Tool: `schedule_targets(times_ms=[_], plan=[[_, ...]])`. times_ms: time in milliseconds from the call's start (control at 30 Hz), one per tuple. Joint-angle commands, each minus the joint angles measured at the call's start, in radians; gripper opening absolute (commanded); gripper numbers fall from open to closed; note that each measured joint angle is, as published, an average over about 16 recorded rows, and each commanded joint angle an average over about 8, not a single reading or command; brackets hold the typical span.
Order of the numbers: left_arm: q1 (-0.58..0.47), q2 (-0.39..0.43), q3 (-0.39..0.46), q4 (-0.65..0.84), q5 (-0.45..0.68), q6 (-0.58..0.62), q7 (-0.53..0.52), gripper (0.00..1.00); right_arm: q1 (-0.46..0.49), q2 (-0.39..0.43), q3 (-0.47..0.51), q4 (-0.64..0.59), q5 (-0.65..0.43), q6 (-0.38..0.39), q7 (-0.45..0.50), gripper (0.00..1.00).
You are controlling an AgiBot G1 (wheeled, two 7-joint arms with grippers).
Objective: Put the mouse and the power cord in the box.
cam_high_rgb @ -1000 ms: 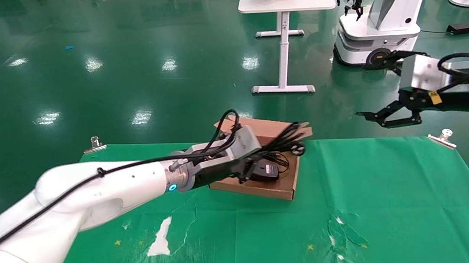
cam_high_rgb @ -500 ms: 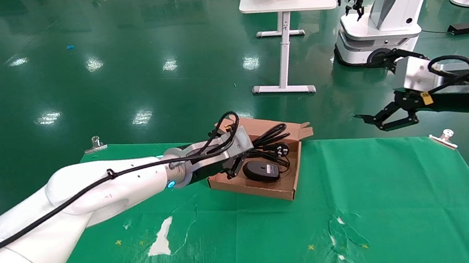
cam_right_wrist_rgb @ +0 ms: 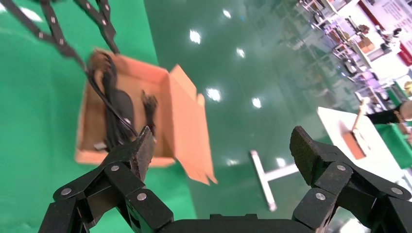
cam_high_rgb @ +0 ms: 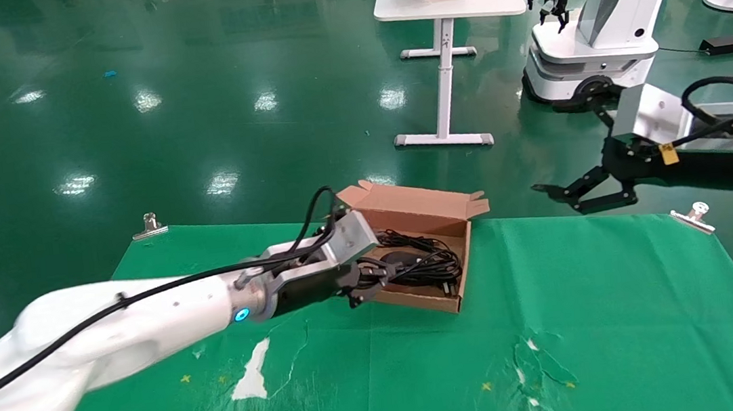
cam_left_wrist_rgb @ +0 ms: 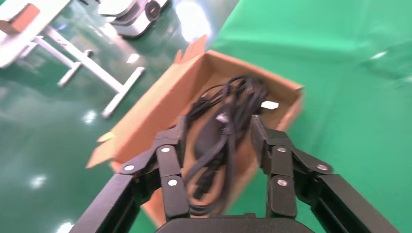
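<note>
Jaws partly open on the left gripper (cam_high_rgb: 365, 286), empty now and sitting right at the near-left edge of the box (cam_high_rgb: 438, 206)! A second ago the power cord (cam_high_rgb: 424, 266) was bunched up at the box's far rim with the arm stretched over it; now it's down inside, draped across the mouse (cam_high_rgb: 398, 257), and the arm has drawn back toward the robot. I'd say both items are home and only a clean retreat is left, perhaps closing the lid.

The right gripper (cam_high_rgb: 576, 195) hovers off the desk's (cam_high_rgb: 623, 315) far-right edge, jaws spread and empty; it has drifted a little nearer the box.

From the head you barely make out the mouse under that tangle. The left wrist camera looks straight between its own fingers (cam_left_wrist_rgb: 170, 170) onto the cord (cam_left_wrist_rgb: 228, 116) lying in the box. The right wrist view catches the lid (cam_right_wrist_rgb: 187, 116) hanging open off the far side.
</note>
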Motion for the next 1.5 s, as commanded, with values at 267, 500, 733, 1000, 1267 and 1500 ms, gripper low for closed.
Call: schedule_targets(times_ms=[267, 500, 733, 1000, 1267, 1500], plan=[[0.08, -0.113, -0.111, -0.121, -0.086, 0.136, -0.062, 1.0, -0.118, 0.045, 0.051, 0.172, 0.084, -0.038, 0.144, 1.0], [0.143, -0.203, -0.199, -0.218, -0.155, 0.244, -0.111, 1.0, -0.212, 0.08, 0.092, 0.308, 0.15, -0.067, 0.258, 1.0], [0.207, -0.294, -0.288, -0.315, -0.224, 0.353, -0.161, 1.0, -0.306, 0.116, 0.133, 0.446, 0.217, -0.097, 0.373, 1.0], [0.279, -0.398, -0.389, -0.426, -0.303, 0.478, -0.218, 1.0, -0.414, 0.157, 0.179, 0.603, 0.293, -0.132, 0.505, 1.0], [0.352, -0.501, -0.49, -0.536, -0.381, 0.601, -0.274, 1.0, -0.521, 0.197, 0.226, 0.759, 0.369, -0.166, 0.636, 1.0], [0.415, -0.591, -0.578, -0.633, -0.449, 0.71, -0.323, 1.0, -0.615, 0.233, 0.267, 0.895, 0.435, -0.196, 0.75, 1.0]])
